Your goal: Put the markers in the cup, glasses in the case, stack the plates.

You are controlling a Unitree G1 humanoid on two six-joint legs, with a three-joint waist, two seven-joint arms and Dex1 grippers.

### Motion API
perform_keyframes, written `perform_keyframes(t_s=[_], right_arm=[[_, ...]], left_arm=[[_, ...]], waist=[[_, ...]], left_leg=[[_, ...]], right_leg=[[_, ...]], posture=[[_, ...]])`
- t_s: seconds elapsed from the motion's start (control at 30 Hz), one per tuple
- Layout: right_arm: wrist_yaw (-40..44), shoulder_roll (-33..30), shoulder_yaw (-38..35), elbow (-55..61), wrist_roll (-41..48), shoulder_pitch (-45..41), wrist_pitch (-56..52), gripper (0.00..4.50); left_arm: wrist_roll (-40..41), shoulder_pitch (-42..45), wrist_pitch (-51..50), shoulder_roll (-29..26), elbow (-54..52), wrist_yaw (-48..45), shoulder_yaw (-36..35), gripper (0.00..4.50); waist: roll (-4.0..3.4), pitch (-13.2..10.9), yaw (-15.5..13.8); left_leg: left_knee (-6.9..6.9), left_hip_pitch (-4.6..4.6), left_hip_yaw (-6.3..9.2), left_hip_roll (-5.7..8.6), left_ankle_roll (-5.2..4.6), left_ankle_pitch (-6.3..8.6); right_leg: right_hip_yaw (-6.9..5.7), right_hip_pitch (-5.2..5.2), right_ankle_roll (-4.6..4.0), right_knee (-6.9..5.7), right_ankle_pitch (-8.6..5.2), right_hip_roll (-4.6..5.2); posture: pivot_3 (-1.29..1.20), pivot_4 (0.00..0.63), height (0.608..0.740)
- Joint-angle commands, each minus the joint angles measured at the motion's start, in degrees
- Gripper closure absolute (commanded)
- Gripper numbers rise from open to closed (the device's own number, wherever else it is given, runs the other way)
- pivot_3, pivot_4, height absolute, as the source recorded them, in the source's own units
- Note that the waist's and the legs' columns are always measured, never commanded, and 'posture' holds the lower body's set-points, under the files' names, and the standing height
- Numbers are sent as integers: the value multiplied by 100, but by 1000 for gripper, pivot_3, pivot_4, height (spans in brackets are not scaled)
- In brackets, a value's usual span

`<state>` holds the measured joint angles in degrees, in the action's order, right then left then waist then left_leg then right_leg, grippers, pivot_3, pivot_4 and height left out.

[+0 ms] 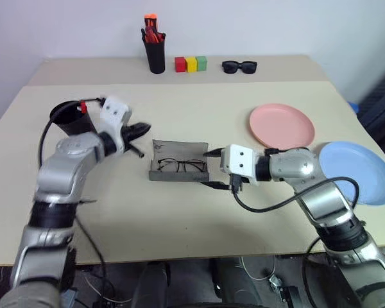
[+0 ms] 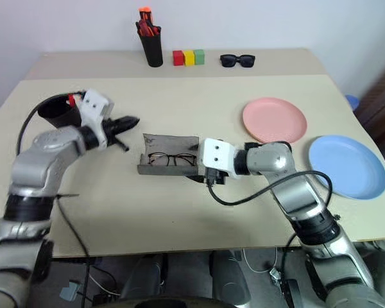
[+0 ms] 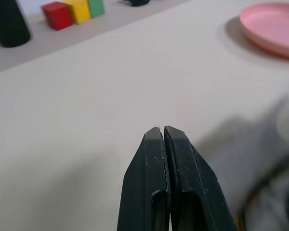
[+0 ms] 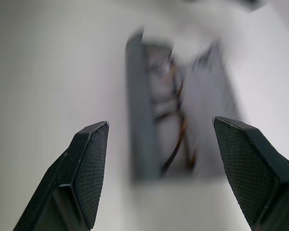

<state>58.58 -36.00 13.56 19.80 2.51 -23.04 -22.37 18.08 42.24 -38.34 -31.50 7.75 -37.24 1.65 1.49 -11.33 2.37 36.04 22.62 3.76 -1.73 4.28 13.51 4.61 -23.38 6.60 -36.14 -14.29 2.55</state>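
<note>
The glasses (image 1: 181, 165), thin, light and fragile, are seen lying in the open case (image 1: 178, 174), just ahead of the right gripper (image 1: 212, 169), whose fingers are spread and empty. The stiff lid is best pushed at its free edge; the left gripper (image 1: 140, 130) is pressed closed on nothing.

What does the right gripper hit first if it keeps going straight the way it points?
Most likely the open grey case with the glasses inside: the right gripper, open, points at its near end, and the right wrist view centres it between the fingers. Height is uncertain; it could pass above.

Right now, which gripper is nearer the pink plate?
Right. The right gripper is at the open case's end, on the pink plate's side; the left gripper is beyond the case's far end.
</note>
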Motion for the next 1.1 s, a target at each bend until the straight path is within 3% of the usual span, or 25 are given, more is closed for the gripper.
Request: perform_keyframes(t_s=[0.03,0.17,0.37,0.63,0.9,1.1], right_arm=[[-321,-56,-402,454,169,200,-283,1012],[-663,-111,-841,823,340,749,-535,1012],[-840,-248,-1020,1132,453,1087,-657,1012],[-1030,-247,-893,741,354,768,-565,1012],[-1374,-373,-781,-229,-49,-12,-951,1012],[-1961,-221,-529,-1850,-628,-1200,-1312,1012]], left_arm=[[-276,441,109,46,705,-433,408,4426],[-430,884,93,191,1492,-1096,845,4426],[-620,997,343,132,1866,-1781,1055,4426],[-308,-179,410,-531,-52,-2762,1001,4426],[-273,-1205,668,-809,-1379,-2527,736,4426],[-230,-1821,1137,-633,-1913,-1811,144,4426]], waist=[[-3,-2,89],[-3,-2,131],[-2,-2,130],[-3,-2,138],[-3,-3,36],[-4,-3,17]], left_leg=[[-2,-2,-7,0,-1,0],[-10,-6,2,-5,-2,1],[-1,0,2,-3,-2,1],[-8,-2,3,-5,-2,1],[1,1,-2,-3,-3,1],[0,0,-5,-4,-3,1]], right_leg=[[6,-4,1,-1,1,1],[4,-9,4,-12,-1,-11],[5,-7,4,-10,-2,-8],[5,-8,4,-10,-3,-6],[6,-5,-18,-7,-15,0],[7,-8,-19,-7,-14,1]], posture=[[0,150,740],[0,150,740],[0,150,740],[0,150,740],[0,150,740],[0,150,740]])
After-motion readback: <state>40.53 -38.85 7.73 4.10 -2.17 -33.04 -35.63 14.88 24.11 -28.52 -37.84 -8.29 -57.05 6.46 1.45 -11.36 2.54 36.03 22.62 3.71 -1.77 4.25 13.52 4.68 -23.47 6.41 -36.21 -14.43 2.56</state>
